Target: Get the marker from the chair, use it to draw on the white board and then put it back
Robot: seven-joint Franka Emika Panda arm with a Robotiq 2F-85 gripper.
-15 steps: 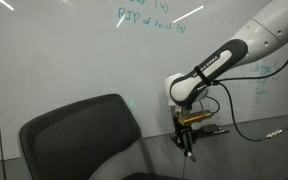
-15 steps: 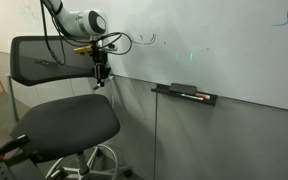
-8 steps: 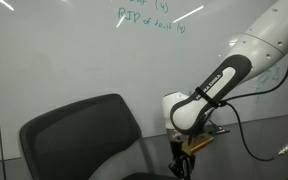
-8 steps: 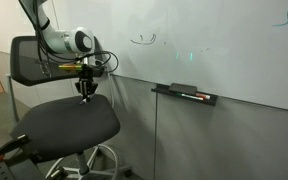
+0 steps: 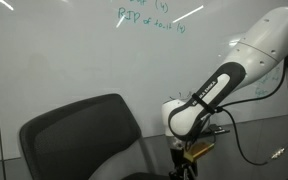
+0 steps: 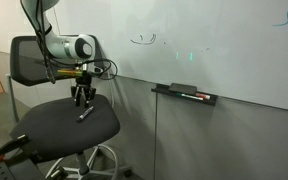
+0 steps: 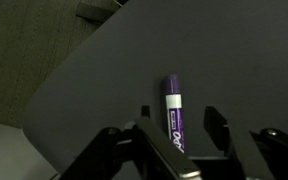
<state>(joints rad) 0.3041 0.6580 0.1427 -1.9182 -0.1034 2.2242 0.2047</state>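
The marker point(image 7: 172, 112), slim with a purple-and-white label, lies flat on the dark seat of the chair point(image 7: 94, 90). It also shows as a small stick on the seat in an exterior view point(image 6: 85, 114). My gripper point(image 7: 180, 135) is open just above the seat, a finger on each side of the marker and apart from it. It hangs low over the seat in the second exterior view point(image 6: 81, 97) point(image 5: 181, 160). The chair's backrest point(image 5: 84, 135) point(image 6: 34, 60) stands beside the white board point(image 5: 64, 50) point(image 6: 224, 50), which carries teal writing.
A dark ledge tray point(image 6: 184, 93) with a marker on it is fixed to the wall under the board. The arm's cables point(image 5: 254, 150) hang near the board. An orange-tipped object point(image 6: 9, 150) sits low beside the chair base.
My arm has come down from the board to the chair seat. The marker, held in the gripper earlier, now lies loose on the seat and the jaws are open.
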